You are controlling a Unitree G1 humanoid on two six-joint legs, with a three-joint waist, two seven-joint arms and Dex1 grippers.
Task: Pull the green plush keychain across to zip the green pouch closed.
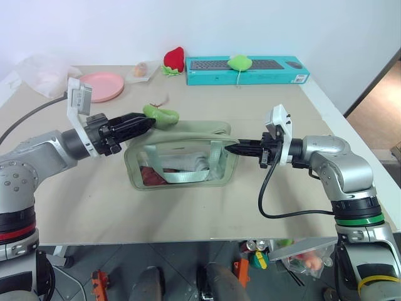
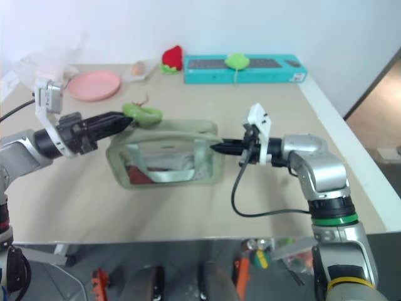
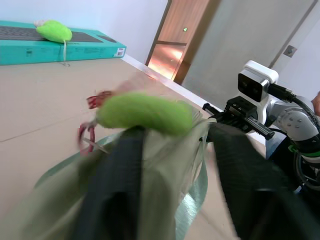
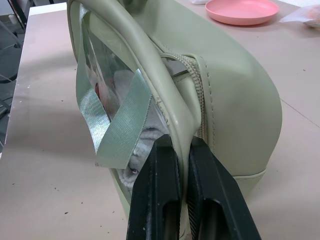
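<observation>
the green pouch [image 1: 182, 157] lies mid-desk [image 1: 188, 219], its end pinched by the right gripper [image 1: 233, 149]; the green plush keychain [image 1: 161, 115] sits at the far end between the parted fingers of the left gripper [image 1: 143, 123]. close squarely on the plush (not the fabric) before any pull. the right wrist view shows zipper teeth meeting near the pinch.
</observation>
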